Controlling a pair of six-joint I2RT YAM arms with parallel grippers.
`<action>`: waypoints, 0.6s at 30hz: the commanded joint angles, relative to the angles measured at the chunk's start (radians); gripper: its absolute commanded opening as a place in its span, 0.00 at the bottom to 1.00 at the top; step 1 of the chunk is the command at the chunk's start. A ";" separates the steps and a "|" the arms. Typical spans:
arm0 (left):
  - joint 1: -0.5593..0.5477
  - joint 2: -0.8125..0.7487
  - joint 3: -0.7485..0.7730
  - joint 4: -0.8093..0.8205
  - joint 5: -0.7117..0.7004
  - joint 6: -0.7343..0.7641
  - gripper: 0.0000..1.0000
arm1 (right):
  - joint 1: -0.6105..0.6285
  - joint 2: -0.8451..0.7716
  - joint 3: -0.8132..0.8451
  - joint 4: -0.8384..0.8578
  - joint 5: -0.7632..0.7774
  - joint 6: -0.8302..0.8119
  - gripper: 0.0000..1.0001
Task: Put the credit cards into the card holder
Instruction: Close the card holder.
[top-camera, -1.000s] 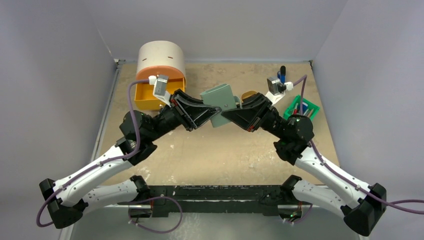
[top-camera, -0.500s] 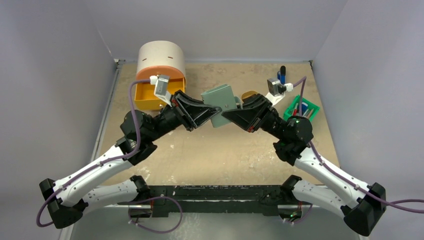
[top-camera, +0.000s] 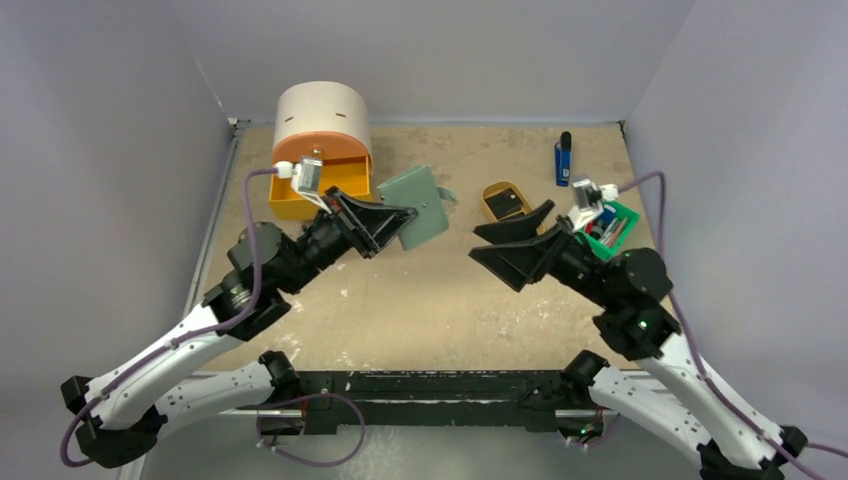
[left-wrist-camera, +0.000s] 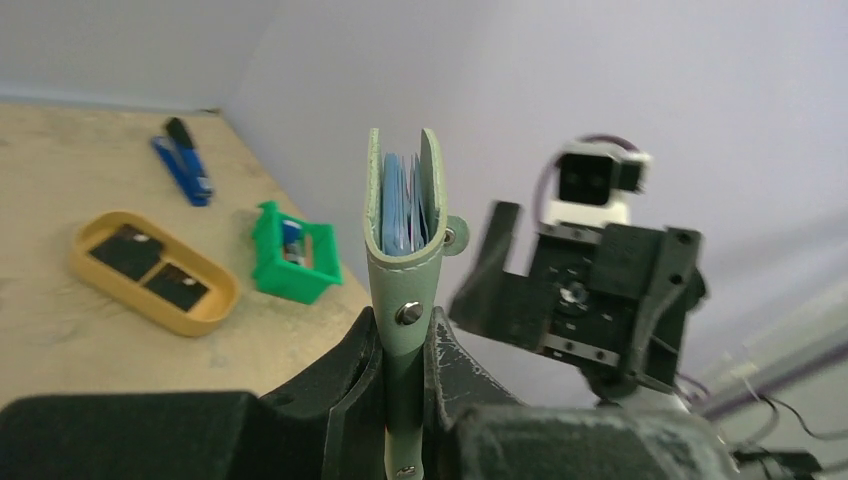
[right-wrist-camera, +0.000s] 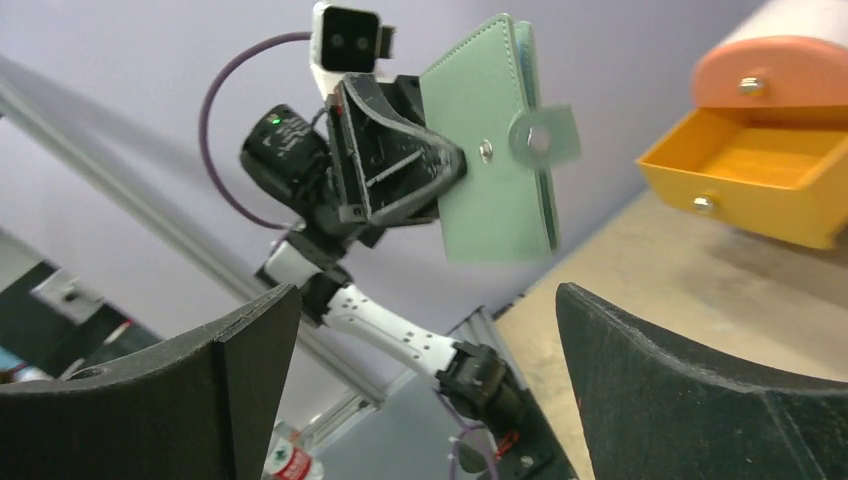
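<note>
My left gripper (top-camera: 400, 222) is shut on the lower spine of the grey-green card holder (top-camera: 425, 200) and holds it in the air. In the left wrist view the card holder (left-wrist-camera: 405, 230) stands edge-up between the fingers (left-wrist-camera: 455, 365), its pale blue pockets showing at the top. Two black credit cards (left-wrist-camera: 130, 250) (left-wrist-camera: 175, 285) lie in the tan oval tray (left-wrist-camera: 215, 310). My right gripper (top-camera: 490, 248) hangs open to the right of the card holder, apart from it. Nothing sits between its fingers (right-wrist-camera: 240, 380), and the card holder (right-wrist-camera: 495, 170) shows beyond them.
An orange drawer unit (top-camera: 322, 150) with its lower drawer pulled out stands at the back left. The tan tray (top-camera: 489, 190) lies mid-back. A green bin (top-camera: 627, 212) stands at the right. A blue-and-black stick (top-camera: 563, 158) lies at the back right.
My right gripper has opened wide and drawn back to the right, off the card holder. My left gripper has carried the card holder a little left, alone.
</note>
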 joint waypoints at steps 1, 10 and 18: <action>0.002 -0.103 0.071 -0.224 -0.324 0.069 0.00 | 0.001 -0.138 0.100 -0.456 0.203 -0.167 0.99; 0.002 -0.127 -0.004 -0.395 -0.445 -0.062 0.00 | 0.001 0.019 0.388 -0.823 0.450 -0.379 0.97; 0.002 -0.127 -0.122 -0.307 -0.345 -0.156 0.00 | 0.001 0.048 0.252 -0.708 0.521 -0.333 0.96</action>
